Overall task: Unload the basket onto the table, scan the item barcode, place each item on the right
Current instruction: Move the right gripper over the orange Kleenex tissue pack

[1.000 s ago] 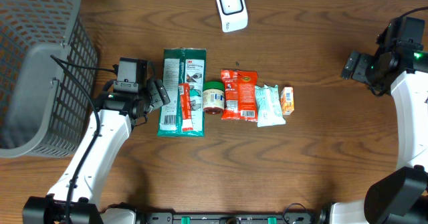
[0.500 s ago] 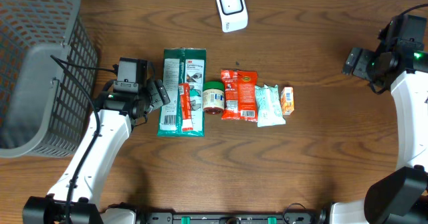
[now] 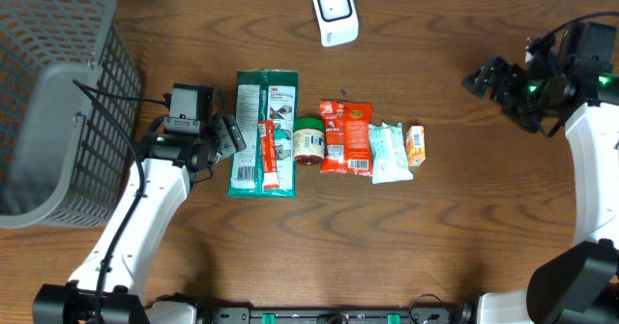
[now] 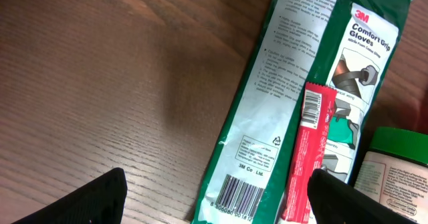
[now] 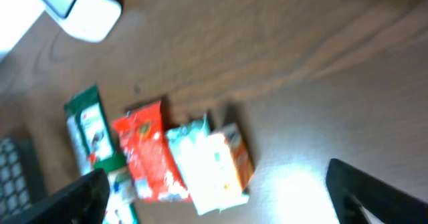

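Note:
A row of items lies mid-table: a green glove pack (image 3: 263, 121), a red stick (image 3: 268, 156) on top of it, a green-lidded jar (image 3: 309, 140), a red snack bag (image 3: 345, 137), a pale wipes pack (image 3: 389, 153) and a small orange box (image 3: 416, 143). My left gripper (image 3: 230, 133) stands open just left of the glove pack. In the left wrist view the pack's barcode (image 4: 231, 198) lies between the open left gripper (image 4: 217, 204) fingers. My right gripper (image 3: 491, 79) hangs open at the far right, apart from the items. The blurred right wrist view shows the orange box (image 5: 231, 157).
A white scanner (image 3: 335, 13) stands at the table's back edge, also at the top left of the right wrist view as the scanner (image 5: 77, 3). A grey mesh basket (image 3: 48, 102) fills the far left. Bare wood lies in front of the row.
My right gripper has swung left, toward the row of items, and its view is motion-blurred. The left arm and the items have not moved.

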Controlling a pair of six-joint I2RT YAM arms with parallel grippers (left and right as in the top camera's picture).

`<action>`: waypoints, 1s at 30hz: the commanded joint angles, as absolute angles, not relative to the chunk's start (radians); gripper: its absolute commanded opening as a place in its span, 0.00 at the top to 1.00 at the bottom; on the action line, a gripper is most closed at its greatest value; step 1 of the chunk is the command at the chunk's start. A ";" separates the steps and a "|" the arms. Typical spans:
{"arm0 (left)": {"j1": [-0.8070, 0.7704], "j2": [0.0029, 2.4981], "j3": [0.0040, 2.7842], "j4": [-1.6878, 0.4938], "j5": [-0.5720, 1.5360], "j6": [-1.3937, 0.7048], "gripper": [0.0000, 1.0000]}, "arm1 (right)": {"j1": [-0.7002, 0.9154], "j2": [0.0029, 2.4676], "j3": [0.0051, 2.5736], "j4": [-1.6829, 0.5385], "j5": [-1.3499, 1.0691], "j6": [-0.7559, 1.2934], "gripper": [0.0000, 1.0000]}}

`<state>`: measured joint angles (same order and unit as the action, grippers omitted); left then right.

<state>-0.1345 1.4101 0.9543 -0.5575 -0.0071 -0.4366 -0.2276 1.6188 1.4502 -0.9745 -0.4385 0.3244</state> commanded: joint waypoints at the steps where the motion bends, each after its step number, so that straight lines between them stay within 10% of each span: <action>1: -0.131 1.405 0.971 -0.561 -0.027 -0.427 0.14 | -0.220 1.616 1.459 -1.014 -0.506 0.326 0.20; 9: -0.131 1.405 0.971 -0.561 -0.027 -0.427 0.14 | -0.120 1.616 1.459 -1.125 -0.403 0.177 0.89; 17: -0.131 1.405 0.971 -0.561 -0.027 -0.427 0.14 | 0.030 1.616 1.440 -1.171 -0.213 0.178 0.41; 30: -0.131 1.405 0.971 -0.561 -0.027 -0.427 0.13 | 0.146 1.616 1.268 -0.987 -0.158 0.178 0.32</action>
